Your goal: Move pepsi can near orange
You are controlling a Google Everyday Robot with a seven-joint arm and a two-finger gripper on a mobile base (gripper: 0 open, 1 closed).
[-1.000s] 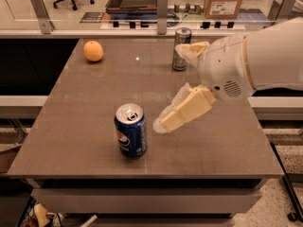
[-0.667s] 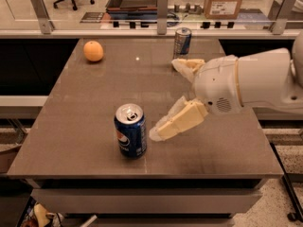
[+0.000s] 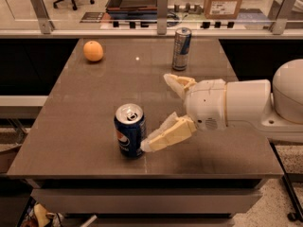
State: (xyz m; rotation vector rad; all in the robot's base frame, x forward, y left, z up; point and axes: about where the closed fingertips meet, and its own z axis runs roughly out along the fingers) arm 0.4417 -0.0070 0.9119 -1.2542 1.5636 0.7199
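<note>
The pepsi can (image 3: 129,130) stands upright near the front of the brown table (image 3: 85,108). It is dark blue with a silver top. The orange (image 3: 93,51) sits at the table's far left corner, well away from the can. My gripper (image 3: 158,112) is open, reaching in from the right above the table top. Its near finger (image 3: 165,136) has its tip right beside the can's right side; I cannot tell if it touches. Its far finger (image 3: 177,83) points toward the back of the table. The can is not between the fingers.
A taller, slim silver-and-blue can (image 3: 181,48) stands at the back centre of the table, just behind the far finger. A glass rail with metal posts (image 3: 162,6) runs along the table's far edge. The arm's white body (image 3: 246,103) covers the right side.
The gripper has moved lower and to the left, closer to the pepsi can, and the arm has come down with it. The cans and the orange have not moved.
</note>
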